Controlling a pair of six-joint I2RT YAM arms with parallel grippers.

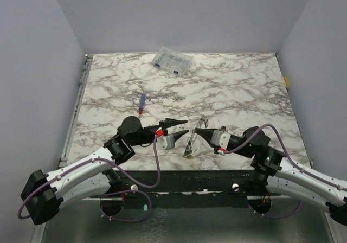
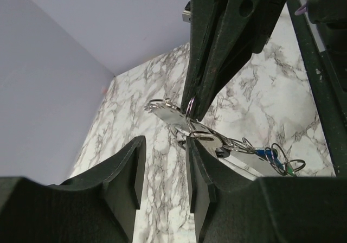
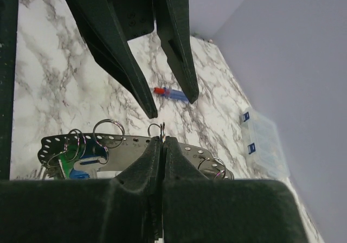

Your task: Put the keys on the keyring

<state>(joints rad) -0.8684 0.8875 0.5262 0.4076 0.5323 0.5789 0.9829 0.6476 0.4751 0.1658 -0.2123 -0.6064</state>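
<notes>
The keyring shows as a grey perforated metal strip carrying small split rings, held above the table near its front edge. At its lower end hang keys with a blue tag and a green tag. My right gripper is shut on a thin ring at the strip's edge. In the left wrist view the right gripper's fingers pinch that ring above the keyring. My left gripper is open with nothing between its pads. Its right finger lies clear of the keys. From above, the left gripper faces the right gripper across the bunch.
A slim red-and-blue screwdriver lies on the marble behind the left gripper. A clear plastic compartment box stands at the table's far edge. The bunch hangs close to the table's near edge. Grey walls close in on three sides.
</notes>
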